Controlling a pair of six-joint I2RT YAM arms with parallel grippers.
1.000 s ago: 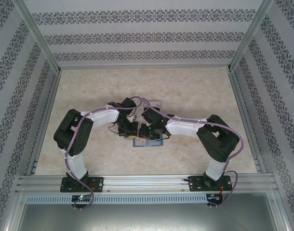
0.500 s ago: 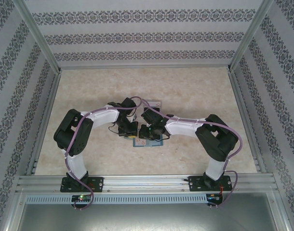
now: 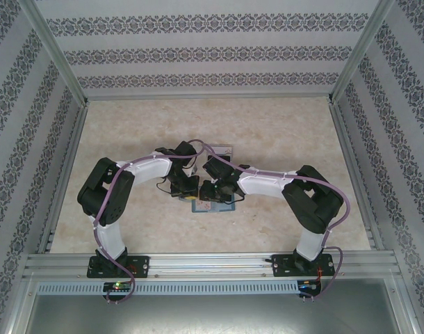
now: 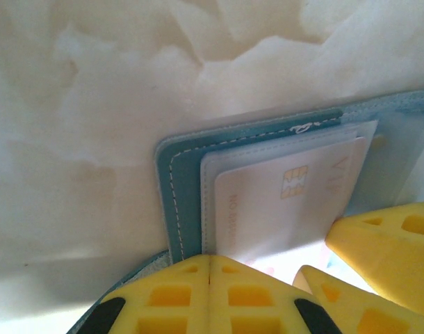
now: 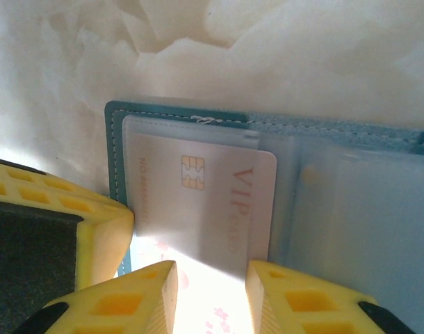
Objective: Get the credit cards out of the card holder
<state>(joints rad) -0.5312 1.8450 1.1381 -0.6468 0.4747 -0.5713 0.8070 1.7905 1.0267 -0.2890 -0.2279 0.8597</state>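
While the shut left claw pins the card holder down, the half-open right claw sits around a credit card.

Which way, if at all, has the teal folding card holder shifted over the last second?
No. In the top view the teal folding card holder sits at the same spot relative to the aluminium front rail.
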